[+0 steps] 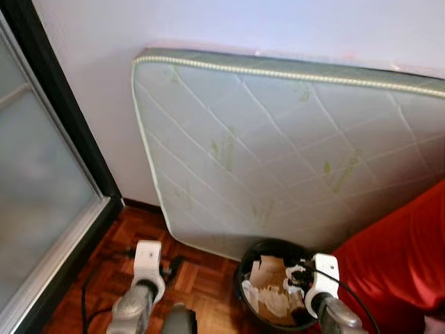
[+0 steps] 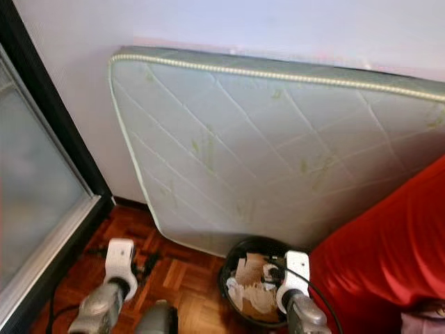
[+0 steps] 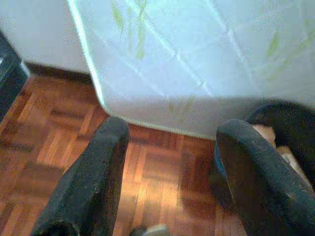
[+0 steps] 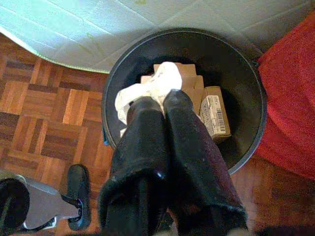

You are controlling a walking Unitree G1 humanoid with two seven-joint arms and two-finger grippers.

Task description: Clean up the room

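Inside black bin (image 4: pixel 246 88), crumpled paper (image 4: pixel 147 91), small cardboard box (image 4: pixel 214 114)

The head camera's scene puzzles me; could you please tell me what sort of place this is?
Probably a bedroom or spare room in a home: a quilted mattress leans against the wall, parquet floor lies underfoot, and a black waste bin holds paper and cardboard.
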